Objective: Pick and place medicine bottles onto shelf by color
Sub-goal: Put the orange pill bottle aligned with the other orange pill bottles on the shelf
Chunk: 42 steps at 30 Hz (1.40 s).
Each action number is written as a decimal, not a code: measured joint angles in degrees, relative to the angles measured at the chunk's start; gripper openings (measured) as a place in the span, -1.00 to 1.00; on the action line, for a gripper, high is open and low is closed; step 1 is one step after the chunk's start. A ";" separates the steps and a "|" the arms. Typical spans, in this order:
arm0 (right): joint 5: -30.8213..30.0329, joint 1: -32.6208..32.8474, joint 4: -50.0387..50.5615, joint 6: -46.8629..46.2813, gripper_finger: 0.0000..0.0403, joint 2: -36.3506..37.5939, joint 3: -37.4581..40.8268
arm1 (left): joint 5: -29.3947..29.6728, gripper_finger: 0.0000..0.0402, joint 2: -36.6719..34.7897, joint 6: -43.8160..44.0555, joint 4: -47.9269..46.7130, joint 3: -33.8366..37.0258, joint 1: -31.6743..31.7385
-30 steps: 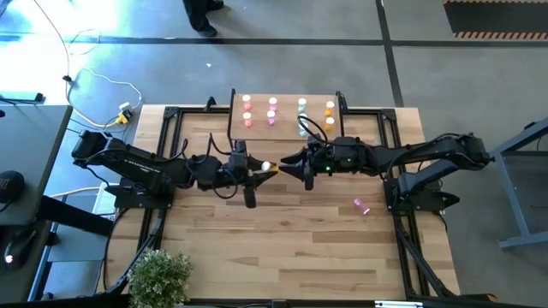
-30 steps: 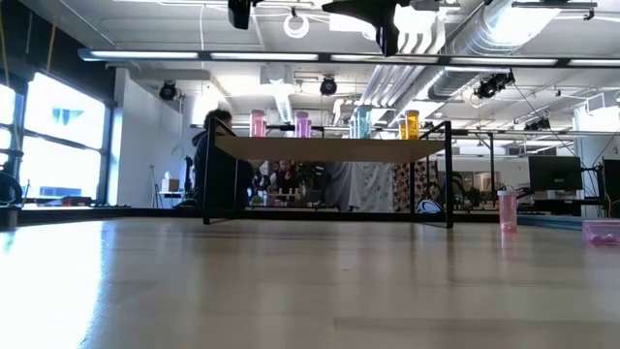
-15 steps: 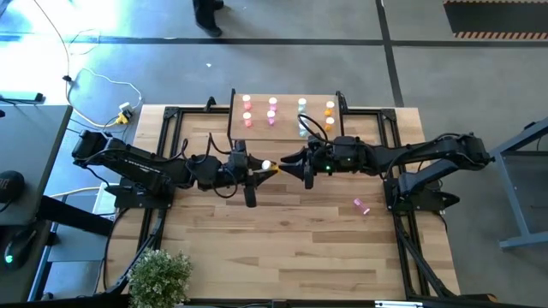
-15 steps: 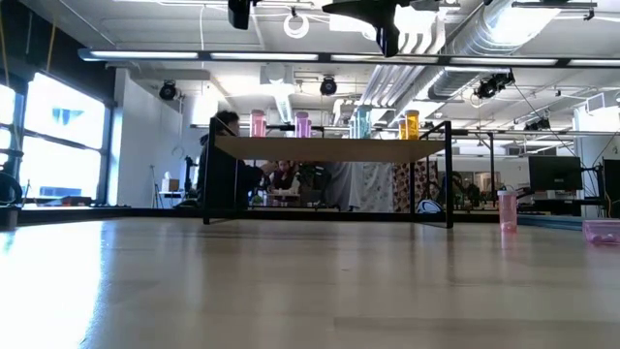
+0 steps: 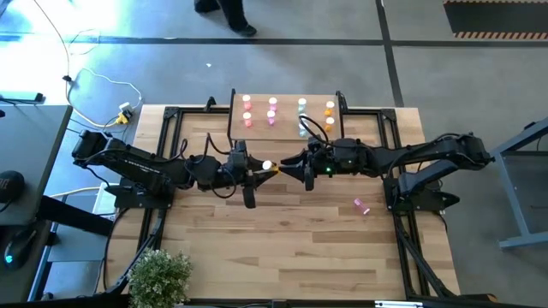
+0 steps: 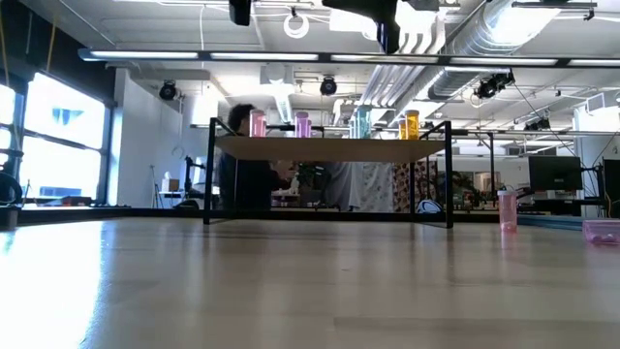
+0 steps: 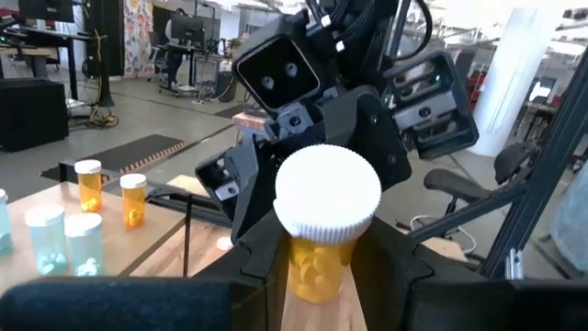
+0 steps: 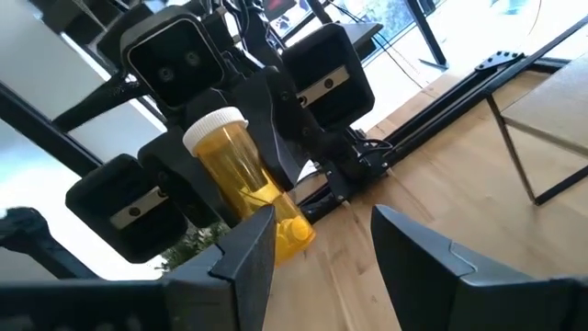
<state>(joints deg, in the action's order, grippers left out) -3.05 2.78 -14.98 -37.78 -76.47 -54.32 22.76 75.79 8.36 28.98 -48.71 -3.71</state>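
Observation:
My left gripper (image 5: 257,168) is shut on an orange bottle with a white cap (image 5: 269,166), held in the air above the middle of the table, in front of the shelf (image 5: 287,96). The bottle shows in the left wrist view (image 7: 323,248) and the right wrist view (image 8: 248,188). My right gripper (image 5: 295,162) faces it from the table's right and is open; its fingers (image 8: 253,244) stand just short of the bottle's bottom end. Pink, teal and orange bottles (image 5: 272,109) stand in rows on the shelf. My left gripper pinches the orange bottle's body (image 7: 312,271), just below the white cap, between its two fingers. The fingers come level from the table's left. The bottle is lifted clear of the table and tilts, its bottom end (image 8: 292,234) toward my right gripper.
Two pink bottles are on the table's right part (image 5: 362,205); in the low view one stands (image 6: 507,210) and one lies (image 6: 601,231). A potted plant (image 5: 158,275) stands at the near left corner. A person (image 6: 242,165) is beyond the far edge.
Neither gripper nor the orange bottle has visibly moved. The person beyond the table's far edge has walked toward the right.

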 joint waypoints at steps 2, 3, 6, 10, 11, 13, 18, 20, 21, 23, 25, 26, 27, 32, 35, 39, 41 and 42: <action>-0.13 0.31 -0.08 -0.84 -0.15 0.00 0.00 | 0.01 -0.55 0.00 -0.01 0.84 0.00 0.01; -0.24 0.49 -0.01 -0.85 -0.15 0.00 0.00 | 0.01 -0.55 0.00 -0.01 0.98 0.00 0.01; -0.79 0.84 0.15 -0.82 -0.15 -0.04 0.00 | 0.09 -0.55 0.00 0.01 1.09 0.00 0.01; -0.78 1.13 -0.02 -0.90 -0.15 -0.44 0.00 | 0.43 -0.55 0.00 0.48 1.47 -0.07 0.06; -0.68 1.17 0.04 -0.98 -0.15 -0.50 0.00 | 0.52 -0.55 0.00 0.45 1.44 -0.07 0.05; 0.27 1.19 0.08 -1.16 -0.15 -0.56 0.02 | 0.63 -0.55 0.00 0.48 1.78 -0.11 0.05; 0.31 1.19 0.06 -0.90 -0.15 -0.67 0.13 | 0.88 -0.55 -0.04 0.50 2.16 -0.22 0.12; 0.30 1.19 0.05 -0.96 -0.15 -0.63 0.13 | 0.84 -0.55 -0.04 -0.11 1.79 -0.22 0.09; 0.28 1.19 0.21 -0.96 -0.15 -0.39 0.13 | 0.86 -0.55 -0.04 -0.76 1.22 -0.22 0.07; 0.27 1.17 -0.03 -0.83 -0.15 0.34 0.13 | 1.29 -0.55 -0.04 -1.55 0.66 -0.20 0.06; 0.26 1.17 1.15 -0.82 -0.15 1.58 0.13 | 1.59 -0.55 -0.04 -1.58 0.57 -0.20 0.07; 0.26 1.17 2.10 -0.81 -0.15 2.30 0.13 | 1.70 -0.55 -0.04 -1.70 0.15 -0.20 0.12; 0.22 1.17 3.32 -0.81 -0.15 3.18 0.13 | 1.74 -0.55 -0.04 -1.99 -0.77 -0.20 0.12; 0.07 1.13 5.24 2.82 -0.15 8.35 0.11 | 1.16 -0.55 -0.04 -1.03 -6.03 -0.13 0.05; 0.09 1.04 4.85 10.45 -0.15 10.59 0.11 | -1.59 -0.55 -0.04 -0.98 -8.39 -0.13 0.05; 2.00 1.01 4.50 21.92 -0.15 11.27 0.06 | -4.83 -0.55 -0.03 0.50 -11.39 -0.09 0.07; 3.22 1.04 4.40 26.01 -0.15 10.56 0.05 | -5.87 -0.55 -0.04 0.45 -12.08 -0.09 0.07; 3.55 1.04 4.50 27.82 -0.15 10.00 0.06 | -6.51 -0.55 -0.04 0.48 -12.11 -0.09 0.07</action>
<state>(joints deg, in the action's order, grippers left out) 0.50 3.81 -10.47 -9.96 -66.47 -54.26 16.25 75.75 8.84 16.86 -48.80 -3.64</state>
